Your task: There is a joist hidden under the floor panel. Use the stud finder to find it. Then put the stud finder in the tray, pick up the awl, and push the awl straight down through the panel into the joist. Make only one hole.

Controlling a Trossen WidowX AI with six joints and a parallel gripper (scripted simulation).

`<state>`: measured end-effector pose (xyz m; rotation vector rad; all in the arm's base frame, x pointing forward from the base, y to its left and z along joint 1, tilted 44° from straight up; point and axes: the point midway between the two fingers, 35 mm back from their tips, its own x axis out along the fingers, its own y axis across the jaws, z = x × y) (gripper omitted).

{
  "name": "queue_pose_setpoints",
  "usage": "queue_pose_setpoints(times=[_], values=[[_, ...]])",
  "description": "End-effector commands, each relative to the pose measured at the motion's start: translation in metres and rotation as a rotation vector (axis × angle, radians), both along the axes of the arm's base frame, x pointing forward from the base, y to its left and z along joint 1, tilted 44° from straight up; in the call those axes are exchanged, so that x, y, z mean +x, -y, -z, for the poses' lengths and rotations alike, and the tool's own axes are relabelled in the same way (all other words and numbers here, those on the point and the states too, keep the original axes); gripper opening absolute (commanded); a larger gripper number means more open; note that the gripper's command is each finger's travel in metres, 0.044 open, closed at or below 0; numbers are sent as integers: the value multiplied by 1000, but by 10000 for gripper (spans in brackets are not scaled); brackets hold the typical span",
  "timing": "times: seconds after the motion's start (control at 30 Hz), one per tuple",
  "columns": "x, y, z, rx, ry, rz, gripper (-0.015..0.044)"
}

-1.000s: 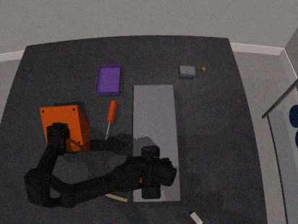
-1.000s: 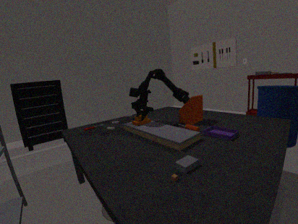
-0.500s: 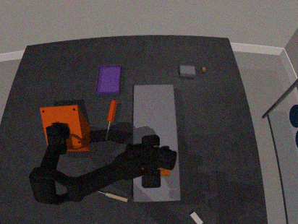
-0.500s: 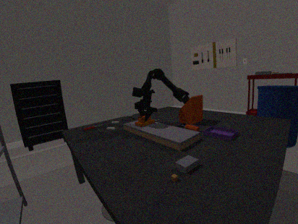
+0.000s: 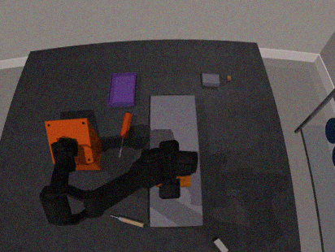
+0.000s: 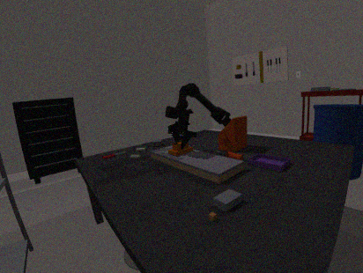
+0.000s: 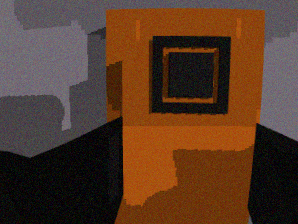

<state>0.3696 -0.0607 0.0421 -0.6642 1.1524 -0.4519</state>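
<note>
My gripper (image 5: 169, 170) (image 6: 182, 143) (image 7: 182, 124) is shut on the orange stud finder (image 5: 184, 181) (image 6: 180, 150) (image 7: 150, 160). The stud finder is low over the grey floor panel (image 5: 174, 114) (image 6: 220, 166), on it or just above; contact is hard to tell. Its black-framed square display looks dark in the wrist view. The purple tray (image 5: 122, 90) (image 6: 270, 163) is empty. A tool with an orange handle (image 5: 126, 123) (image 6: 234, 155) and thin shaft lies left of the panel. A pale wooden-handled pointed tool (image 5: 132, 222) lies near the panel's lower left corner. Which is the awl is unclear.
An orange block (image 5: 69, 134) (image 6: 233, 134) stands by the arm's base. A grey block (image 5: 211, 80) (image 6: 228, 199) and a tiny orange cube (image 5: 228, 78) (image 6: 212, 216) lie beyond the panel. A small white block (image 5: 220, 245) lies at the lower right. A red-handled item (image 6: 108, 156) lies near the table edge.
</note>
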Motion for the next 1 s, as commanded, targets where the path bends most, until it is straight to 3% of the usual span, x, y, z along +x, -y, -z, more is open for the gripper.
queue_pose_setpoints(times=[0.0, 0.97], values=[[-2, -10, 10, 0, -5, -4, 0], [-3, -66, 62, 4, -5, -4, 0]])
